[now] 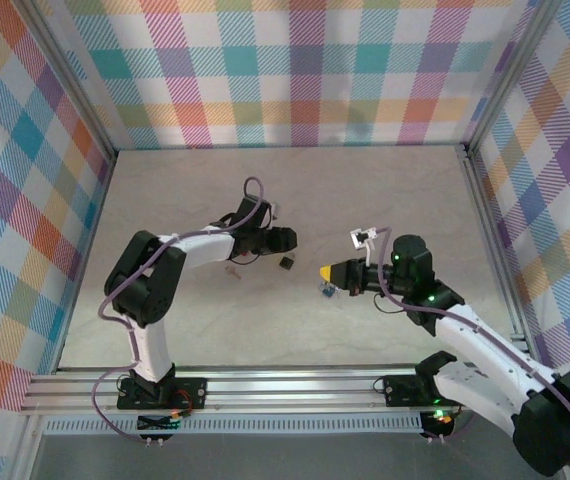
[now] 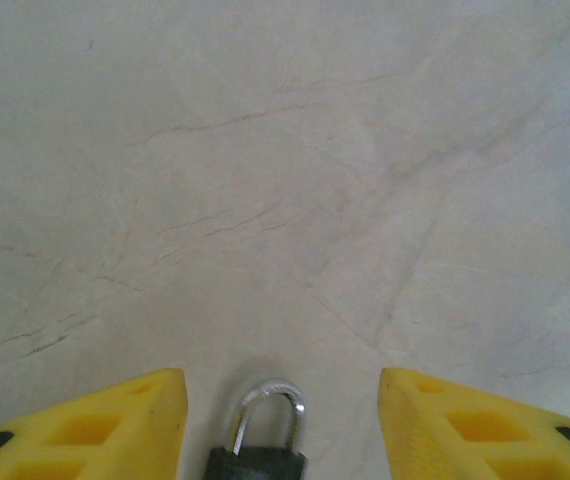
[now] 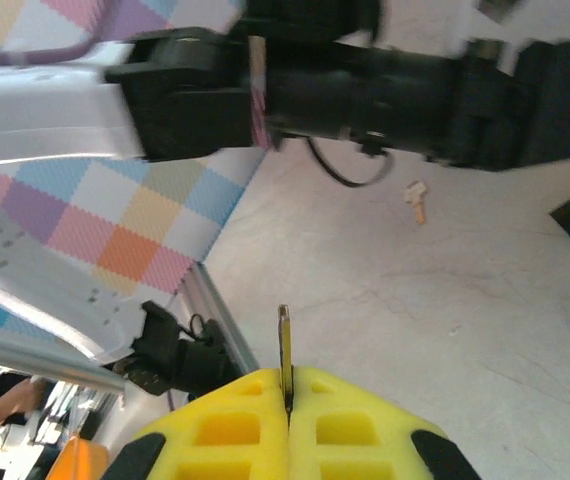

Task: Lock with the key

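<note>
The black padlock [image 2: 257, 462] lies on the worktop [image 1: 185, 200] with its silver shackle pointing away from the left wrist camera. The left gripper [image 2: 280, 378] straddles it at a middling width, one yellow finger on each side of the shackle and a clear gap between each and the lock, so nothing is held. To the right of the black padlock, and near it, the right gripper [image 3: 287, 378] is pinched tight on the key [image 3: 284, 345], a thin metal blade seen edge-on and standing out from between the pads. A second small key [image 3: 417, 200] lies loose on the worktop on the padlock's far side from the right gripper, and a blue padlock [image 1: 326, 291] sits just beside the right gripper's tips. The step in hand looks like pairing the key with a lock. To do it well, the left gripper should close on the padlock's body rather than its shackle, turning the keyhole face toward the right arm. The key should come in straight along the keyway, blade aligned with the slot, with little side force, since so thin a blade could twist between the pads.
</note>
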Available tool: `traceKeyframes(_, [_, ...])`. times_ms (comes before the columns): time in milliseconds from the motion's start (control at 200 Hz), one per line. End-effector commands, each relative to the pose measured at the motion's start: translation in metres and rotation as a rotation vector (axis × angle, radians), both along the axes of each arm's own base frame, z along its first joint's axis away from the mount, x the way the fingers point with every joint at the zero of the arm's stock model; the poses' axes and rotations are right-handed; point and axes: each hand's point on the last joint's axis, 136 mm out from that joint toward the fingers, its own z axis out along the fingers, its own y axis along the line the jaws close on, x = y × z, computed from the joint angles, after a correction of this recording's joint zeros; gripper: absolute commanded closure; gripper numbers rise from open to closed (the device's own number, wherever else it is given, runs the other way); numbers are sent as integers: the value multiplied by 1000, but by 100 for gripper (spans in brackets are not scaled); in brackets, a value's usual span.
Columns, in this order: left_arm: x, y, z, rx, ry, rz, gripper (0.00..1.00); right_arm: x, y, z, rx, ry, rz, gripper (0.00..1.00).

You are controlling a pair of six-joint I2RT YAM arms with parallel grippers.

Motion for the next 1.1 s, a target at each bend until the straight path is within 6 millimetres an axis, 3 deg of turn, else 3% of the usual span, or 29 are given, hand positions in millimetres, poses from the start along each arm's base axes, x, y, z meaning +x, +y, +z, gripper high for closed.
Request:
traceKeyframes(0, [-6,-3,62,-49,-118,17,38,28,-5,-16,-42,18,-123,100])
traceKeyframes(230, [-41,12,114,-40,-231,56,22,69,4,-55,-65,104,-259,100])
traceKeyframes(570, [-88,42,154,-51,-308,77,14,104,38,-113,-102,248,-285,100])
traceKeyframes(895, [-106,61,154,-27,-314,92,12,122,52,-139,-141,290,-285,100])
traceKeyframes(1095, [-109,65,151,-10,-316,94,12,122,52,-159,-188,347,-292,100])
